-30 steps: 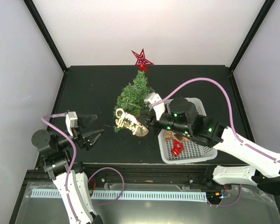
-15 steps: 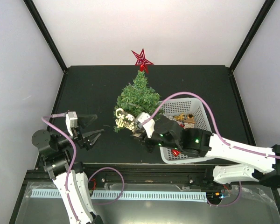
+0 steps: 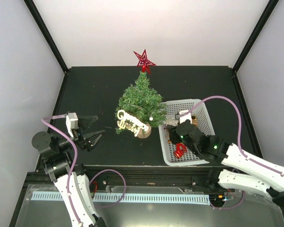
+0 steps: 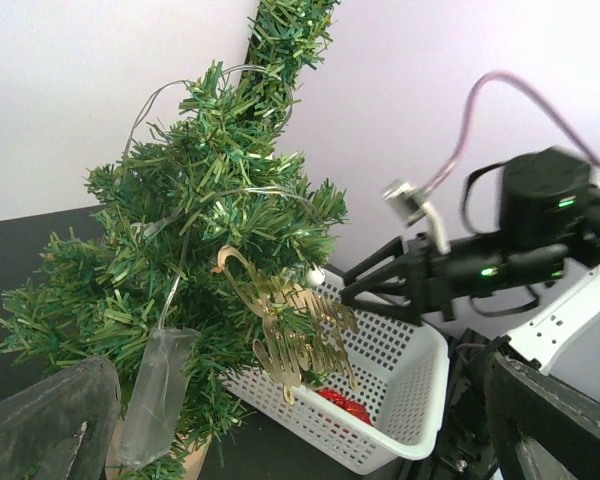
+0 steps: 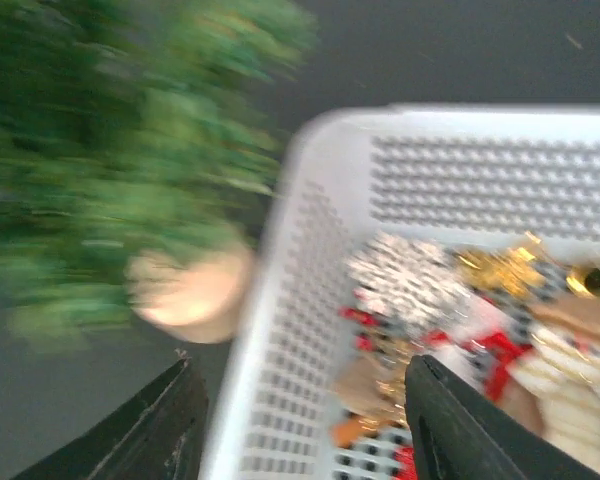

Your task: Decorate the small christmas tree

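Note:
The small christmas tree (image 3: 141,100) stands upright on its wooden disc base (image 3: 144,132), with a red star (image 3: 144,60) at its tip. A gold lettered ornament (image 3: 131,122) hangs on its near branches, also seen in the left wrist view (image 4: 295,335) beside a clear battery pack (image 4: 155,395) on a thin wire. My right gripper (image 3: 172,129) hovers over the white basket's left wall (image 5: 270,330), jaws apart and holding nothing; that view is blurred. My left gripper (image 3: 92,130) stays open to the tree's left, apart from it.
The white basket (image 3: 166,158) right of the tree holds several ornaments, among them a red one (image 3: 180,150) and gold and white pieces (image 5: 500,270). Black frame posts and white walls enclose the dark table (image 3: 99,85).
My right gripper has drawn back from the tree's near side to the basket's left wall and its jaws have widened. The gold ornament stays hanging on the tree. The left arm has not moved.

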`<state>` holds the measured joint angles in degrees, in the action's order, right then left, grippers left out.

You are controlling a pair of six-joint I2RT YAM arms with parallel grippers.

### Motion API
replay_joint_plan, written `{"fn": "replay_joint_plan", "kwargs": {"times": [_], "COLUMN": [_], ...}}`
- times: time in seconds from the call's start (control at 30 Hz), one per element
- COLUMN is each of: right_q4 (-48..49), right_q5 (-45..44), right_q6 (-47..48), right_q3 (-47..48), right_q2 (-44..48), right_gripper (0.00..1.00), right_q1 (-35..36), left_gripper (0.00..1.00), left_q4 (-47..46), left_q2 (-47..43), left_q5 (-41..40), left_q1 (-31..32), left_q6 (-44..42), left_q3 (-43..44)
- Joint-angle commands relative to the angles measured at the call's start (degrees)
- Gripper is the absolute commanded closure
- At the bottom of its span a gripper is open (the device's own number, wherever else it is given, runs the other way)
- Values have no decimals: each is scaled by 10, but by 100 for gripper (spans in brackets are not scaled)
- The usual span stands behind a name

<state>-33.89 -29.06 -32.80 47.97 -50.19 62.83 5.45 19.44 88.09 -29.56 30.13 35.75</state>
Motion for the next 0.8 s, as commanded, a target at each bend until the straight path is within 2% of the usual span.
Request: {"fn": "replay_joint_plan", "kwargs": {"times": [0.0,0.07,0.13,0.43,0.77], "right_q4": [0,15,19,88,107], "right_q5": [71,110,141,309,333], "right_q6": [-70,-75,-76,-73,-85], "right_q3": [-75,-99,-110,-144,-173], "right_q2": [15,12,-4,-107,-126], "right_gripper": [42,31,27,25,25], "right_q1": [-128,-179,-212,-298,-309], "left_gripper": [1,1,1,1,1], "left_q4": [-18,-18,-18,-17,-21], "left_q2": [-3,-1,-1,-1,-1], "left_q5": [-1,-2,-2,0,2], "left_q1": [-6,-6,-7,-11,-10], "left_q6": [8,8,8,11,12], "left_q3": [-1,-1,-1,-1,0]}}
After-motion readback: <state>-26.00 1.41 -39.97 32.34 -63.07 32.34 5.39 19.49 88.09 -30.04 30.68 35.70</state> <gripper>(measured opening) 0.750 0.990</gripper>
